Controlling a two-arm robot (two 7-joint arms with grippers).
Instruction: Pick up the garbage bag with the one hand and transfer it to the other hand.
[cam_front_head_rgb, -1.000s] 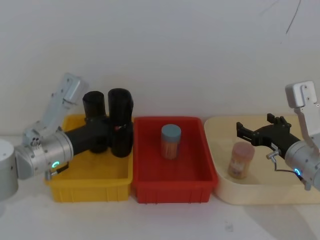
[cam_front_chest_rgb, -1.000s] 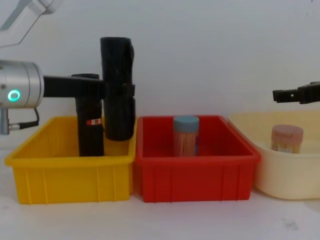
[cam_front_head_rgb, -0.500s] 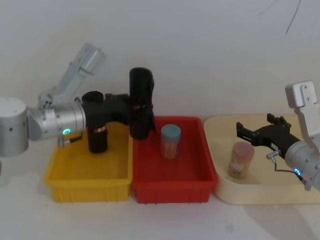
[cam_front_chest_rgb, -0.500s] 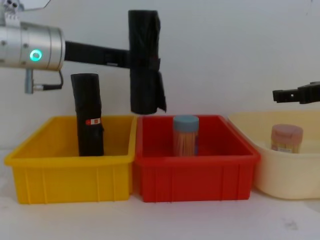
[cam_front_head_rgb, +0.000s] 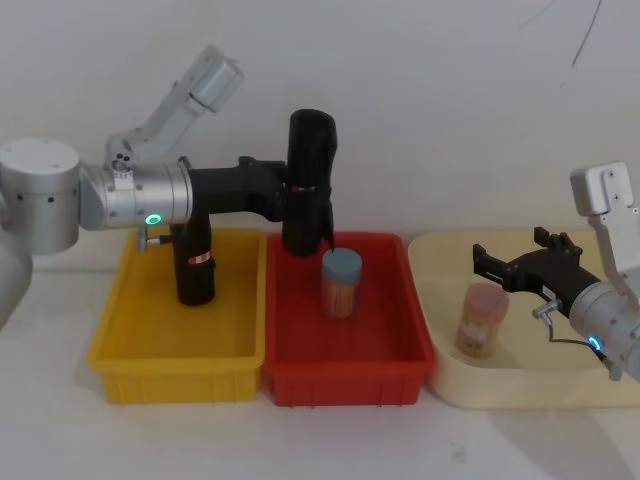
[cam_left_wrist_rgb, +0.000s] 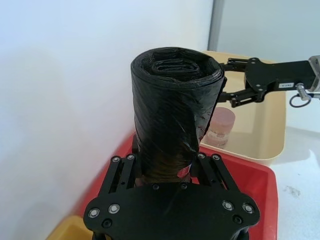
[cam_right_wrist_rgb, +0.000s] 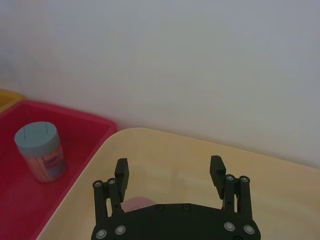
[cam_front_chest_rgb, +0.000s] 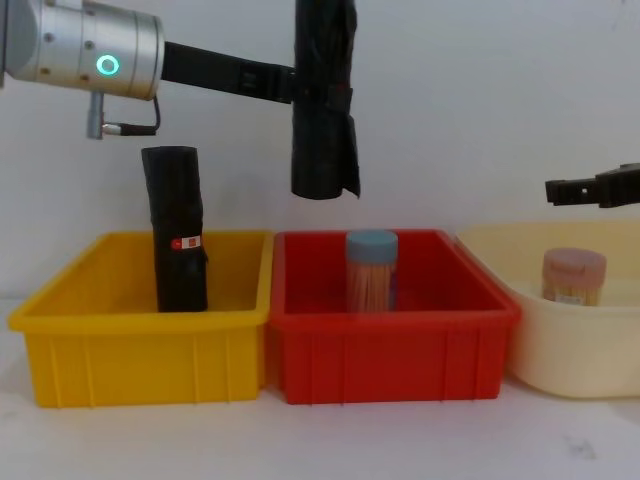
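Head view: the left hand (cam_front_head_rgb: 300, 195), on the arm with the green ring light, pinches the garbage bag (cam_front_head_rgb: 311, 150) around its middle and holds it upright in the air above the left rear corner of the red bin (cam_front_head_rgb: 350, 372) at the middle of the tabletop. A blue-lidded jar (cam_front_head_rgb: 341, 283) stands in that bin. A slimmer black roll (cam_front_head_rgb: 195, 268) stands in the yellow bin (cam_front_head_rgb: 175, 362) toward the tabletop's left edge. The right hand (cam_front_head_rgb: 483, 262) hangs over the beige tray (cam_front_head_rgb: 520, 388) at the right edge, above a pink-lidded jar (cam_front_head_rgb: 482, 318).

Left wrist view: both fingers press against the bag's (cam_left_wrist_rgb: 172, 115) sides; the right hand (cam_left_wrist_rgb: 227, 79) shows beyond it, fingers spread.

Right wrist view: the right hand's (cam_right_wrist_rgb: 169, 172) fingers stand spread, gripping nothing, over the tray (cam_right_wrist_rgb: 200, 150).

Chest view: the bag (cam_front_chest_rgb: 323, 110) hangs clear above the red bin's (cam_front_chest_rgb: 390, 360) rim, apart from the jar (cam_front_chest_rgb: 371, 270), and the right hand (cam_front_chest_rgb: 555, 189) is well apart from it.
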